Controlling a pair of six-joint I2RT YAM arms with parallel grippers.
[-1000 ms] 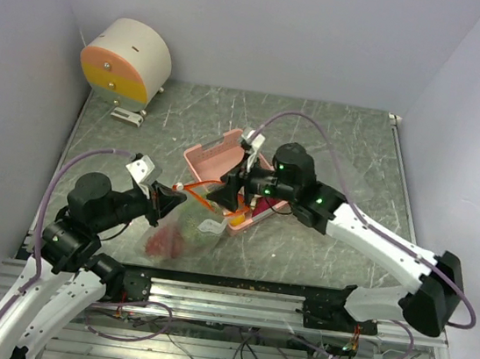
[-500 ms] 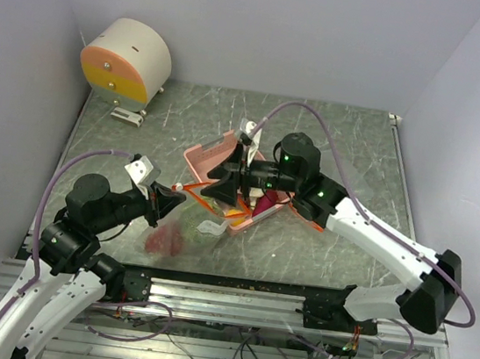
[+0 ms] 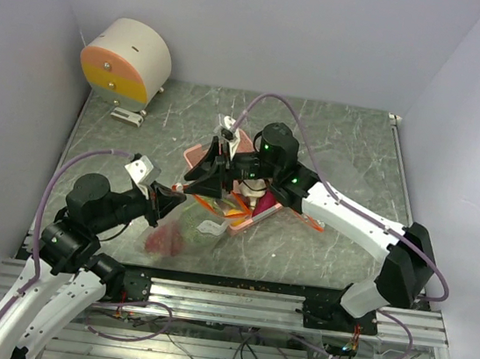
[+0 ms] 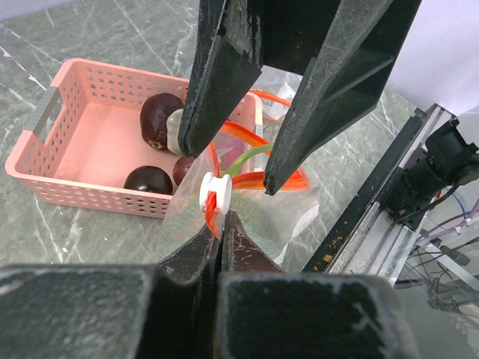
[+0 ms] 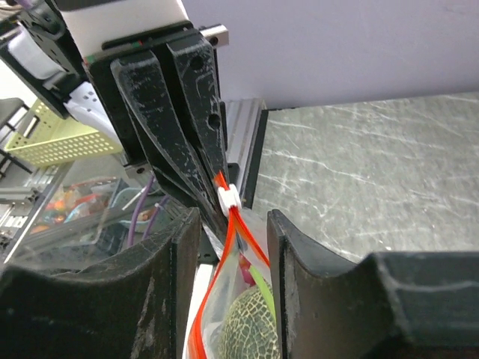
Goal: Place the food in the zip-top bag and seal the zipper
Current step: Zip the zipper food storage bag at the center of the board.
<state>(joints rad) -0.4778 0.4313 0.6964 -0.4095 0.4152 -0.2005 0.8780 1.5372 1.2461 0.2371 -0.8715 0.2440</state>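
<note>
1. Zip-top bag (image 3: 185,227): hangs from my left gripper just beside the pink basket (image 4: 90,142), towards my left arm. Through the plastic I see a netted green piece (image 5: 243,333) and something red (image 3: 164,239).
2. Zipper (image 4: 283,179): its long axis runs from the left fingers towards the basket. The white slider (image 4: 217,196) sits at the left-hand end.
3. Left gripper (image 4: 221,224): fingers clenched on the zipper's end, touching the slider.
4. Right gripper (image 5: 232,224): fingers spread apart, grasping nothing. They straddle the strip, with the slider just ahead of their tips, between them and the left fingers.
5. Food outside the bag: dark plum-sized fruits (image 4: 159,112) and a whitish bulb (image 4: 176,129) lie in the basket.
6. Judgement: the right fingers are the free pair and the nearer one. A pinch lands on the slider only if they reach a little farther along the strip, towards the left arm.
7. Brands, labels, writing: none I can read.
</note>
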